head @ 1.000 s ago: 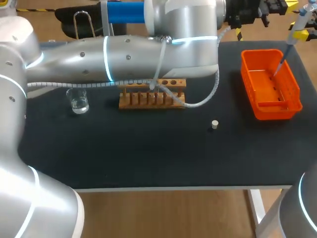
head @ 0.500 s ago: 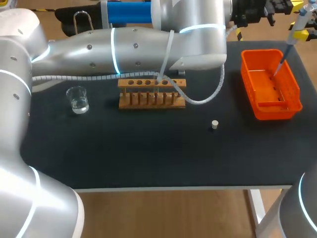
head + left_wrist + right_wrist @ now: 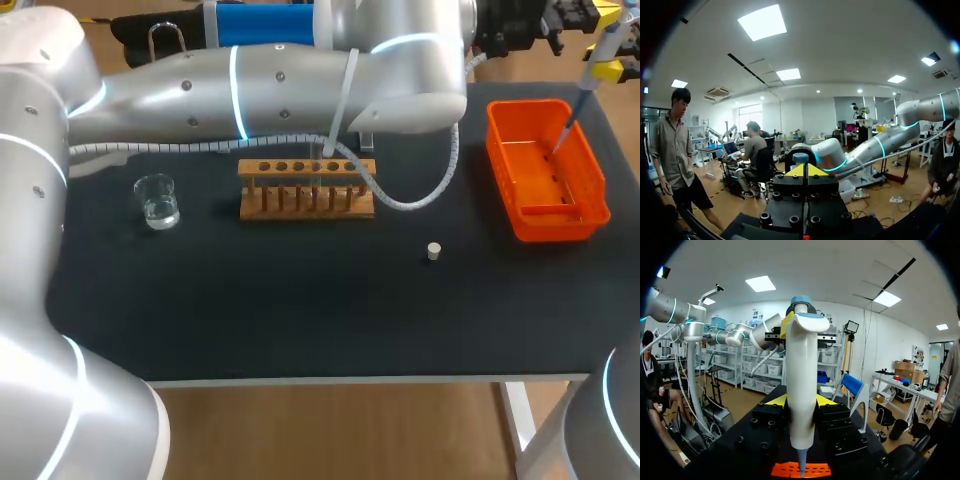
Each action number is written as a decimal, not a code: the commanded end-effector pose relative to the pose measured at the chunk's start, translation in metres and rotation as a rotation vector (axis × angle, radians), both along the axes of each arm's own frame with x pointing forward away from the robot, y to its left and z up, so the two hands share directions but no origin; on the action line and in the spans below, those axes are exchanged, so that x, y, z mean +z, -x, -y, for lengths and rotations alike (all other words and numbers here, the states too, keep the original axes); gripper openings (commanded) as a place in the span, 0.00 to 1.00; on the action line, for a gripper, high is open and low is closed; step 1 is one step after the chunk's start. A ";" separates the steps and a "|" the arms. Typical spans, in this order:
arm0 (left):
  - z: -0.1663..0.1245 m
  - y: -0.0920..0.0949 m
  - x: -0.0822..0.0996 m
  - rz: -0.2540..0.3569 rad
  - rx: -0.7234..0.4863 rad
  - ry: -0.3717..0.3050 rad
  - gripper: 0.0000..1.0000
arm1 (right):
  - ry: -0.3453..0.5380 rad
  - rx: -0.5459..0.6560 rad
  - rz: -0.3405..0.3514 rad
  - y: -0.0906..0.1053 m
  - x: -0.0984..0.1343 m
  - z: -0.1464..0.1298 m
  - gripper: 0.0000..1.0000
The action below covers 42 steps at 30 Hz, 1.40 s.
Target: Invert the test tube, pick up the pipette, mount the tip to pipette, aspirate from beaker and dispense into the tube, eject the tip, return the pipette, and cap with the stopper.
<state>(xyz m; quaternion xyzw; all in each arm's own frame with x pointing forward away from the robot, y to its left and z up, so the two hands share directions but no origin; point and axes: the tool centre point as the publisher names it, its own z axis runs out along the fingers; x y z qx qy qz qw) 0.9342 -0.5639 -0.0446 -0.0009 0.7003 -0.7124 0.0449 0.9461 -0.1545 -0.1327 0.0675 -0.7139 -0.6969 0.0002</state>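
Two arms converge at the 1 o'clock corner of the desk point(image 3: 300, 320). The left arm point(image 3: 280, 85) lies stretched nearly level along the far edge from 9 o'clock, passing behind the wooden test-tube rack point(image 3: 307, 190). The right fingers point(image 3: 774, 401) pinch the pipette point(image 3: 801, 380) by its white body. Its long axis is close to upright, blue plunger cap up, thin tip pointing down into the orange tray point(image 3: 597, 190) at 2 o'clock. The left fingers point(image 3: 796, 171) are pressed together, empty, just beside that cap; whether they touch it I cannot tell. The beaker point(image 3: 157, 200) stands at 10 o'clock.
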 end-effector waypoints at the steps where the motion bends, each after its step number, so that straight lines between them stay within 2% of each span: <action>1: 0.005 -0.001 -0.004 -0.001 0.015 0.010 0.00 | 0.003 -0.001 0.001 0.000 0.001 0.000 0.00; 42: 0.005 0.002 -0.021 -0.023 -0.036 -0.003 0.00 | 0.003 -0.001 0.001 0.000 0.001 0.000 0.00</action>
